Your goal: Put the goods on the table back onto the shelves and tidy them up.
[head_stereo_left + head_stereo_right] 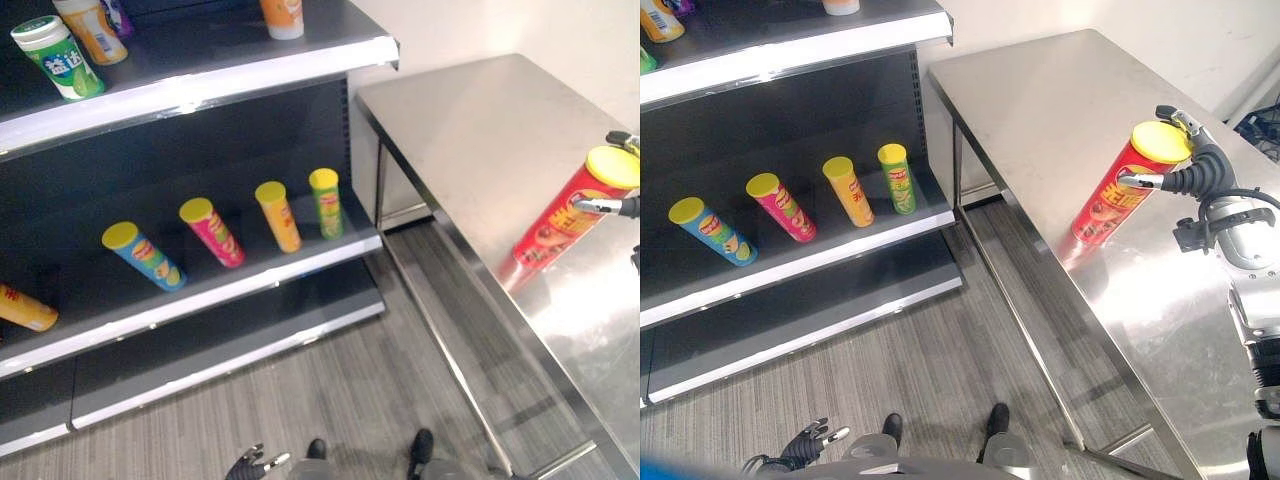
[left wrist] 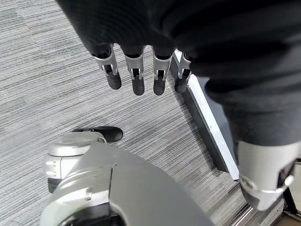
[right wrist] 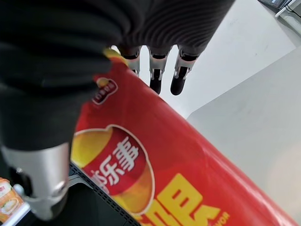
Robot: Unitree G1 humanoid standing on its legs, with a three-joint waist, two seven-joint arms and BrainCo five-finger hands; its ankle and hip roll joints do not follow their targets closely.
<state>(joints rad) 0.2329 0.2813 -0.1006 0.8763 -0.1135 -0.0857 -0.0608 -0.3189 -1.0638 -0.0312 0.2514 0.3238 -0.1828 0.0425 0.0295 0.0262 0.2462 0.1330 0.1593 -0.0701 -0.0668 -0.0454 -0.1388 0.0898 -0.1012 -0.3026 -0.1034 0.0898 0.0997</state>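
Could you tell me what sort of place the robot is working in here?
Probably a mock shop aisle: dark retail shelves hold a row of crisp tubes, a steel table stands beside them, and the right hand reaches round a red tube.

Bright even indoor light, glare on steel table [image 1: 470, 130], shelf edges [image 1: 200, 95] blown white, dim shelf recess

Middle shelf [image 1: 240, 285]: four chip cans [image 1: 278, 215] stand in a row toward the end nearest the table [image 1: 1060, 110], with narrow gaps between them. An orange can [image 1: 25, 308] stands at the far end; open board lies between it and the row. Upper shelf [image 1: 230, 70]: bottles [image 1: 58, 56] crowd the far end, one container [image 1: 283, 17] nearer the table, bare board between.
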